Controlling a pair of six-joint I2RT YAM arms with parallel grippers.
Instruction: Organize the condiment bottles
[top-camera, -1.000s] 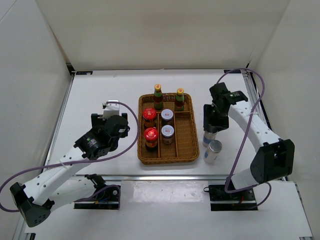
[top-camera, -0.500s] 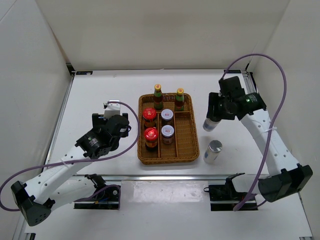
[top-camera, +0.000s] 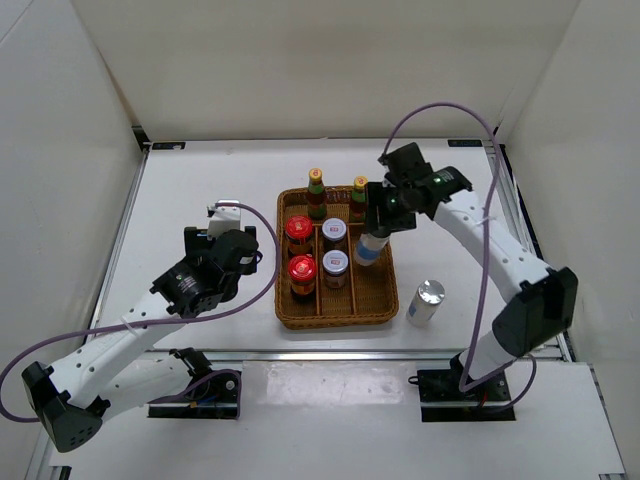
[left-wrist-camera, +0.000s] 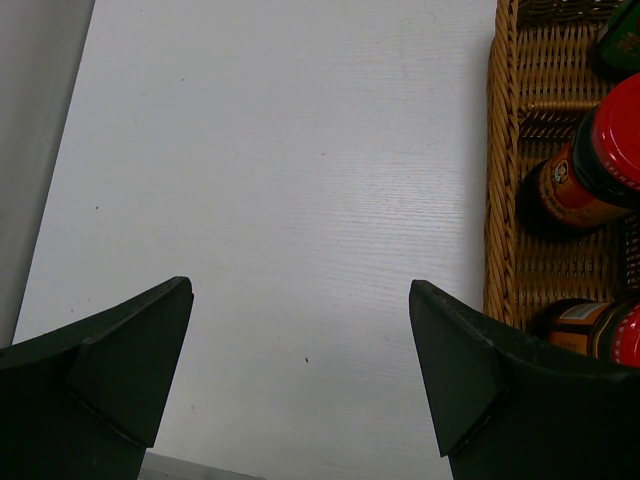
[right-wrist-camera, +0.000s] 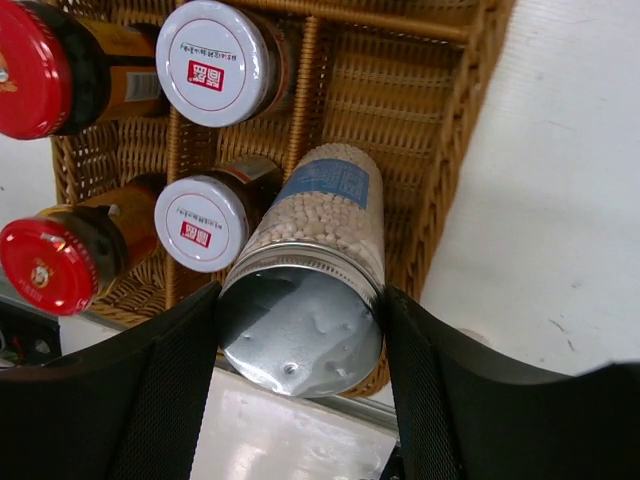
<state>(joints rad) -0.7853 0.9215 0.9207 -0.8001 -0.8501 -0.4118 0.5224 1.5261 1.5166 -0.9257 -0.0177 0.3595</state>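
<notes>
Right fingers (right-wrist-camera: 160, 400) pinching silver cylinder (right-wrist-camera: 305, 290), above tray (right-wrist-camera: 455, 150), right lane

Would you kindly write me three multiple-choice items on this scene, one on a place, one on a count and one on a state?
1. Where is the loose silver cylinder relative to the wicker tray?
A) inside it
B) on the table, right of it
C) on the table, left of it

2. How many red-lidded jars stand in the tray?
A) one
B) two
C) three

3. What is the right gripper doing?
A) open and empty
B) shut on a red-lidded jar
C) shut on the held silver cylinder

Answers: 1 B, it stands beside the tray's right rim; 2 B, both sit in the left column; 3 C, its fingers press the cylinder's cap end from both sides.
</notes>
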